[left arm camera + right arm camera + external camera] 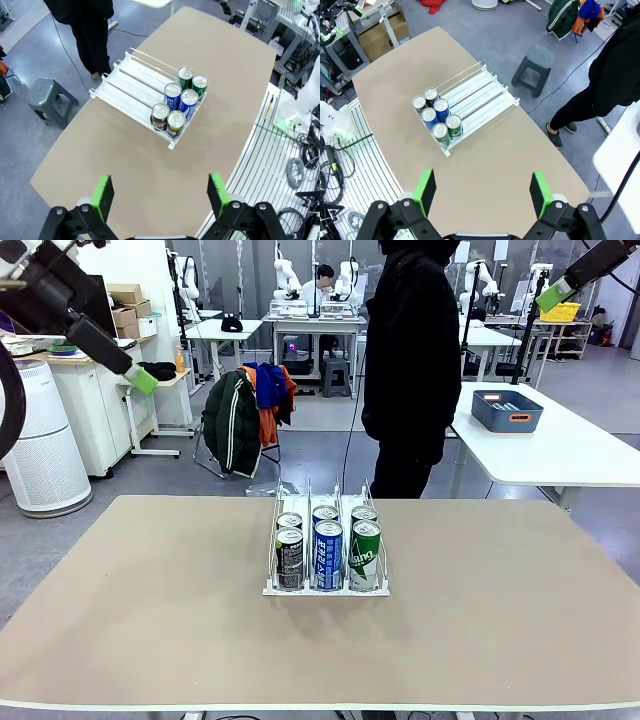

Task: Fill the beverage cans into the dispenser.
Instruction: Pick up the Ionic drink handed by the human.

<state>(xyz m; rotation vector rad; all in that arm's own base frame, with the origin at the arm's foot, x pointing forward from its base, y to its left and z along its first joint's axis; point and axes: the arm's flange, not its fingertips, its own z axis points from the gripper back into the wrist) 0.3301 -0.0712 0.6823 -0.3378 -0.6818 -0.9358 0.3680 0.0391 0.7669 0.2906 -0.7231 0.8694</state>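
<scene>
Dispenser [127, 82], centre of table [150, 620]: six beverage cans [328, 552], two per lane, against the front lip. Left gripper [160, 192], right gripper [482, 192]: jaws apart, empty, held high. We judge the loading finished; no loose can is left on the table, and the left arm only draws back up to rest.

Bright, even indoor light, faint soft shadows, sharp focus; wrist views curve at edges.

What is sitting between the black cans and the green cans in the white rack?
Two blue cans, one behind the other, fill the middle lane of the dispenser between the black-grey cans and green cans. The front view shows it.
</scene>
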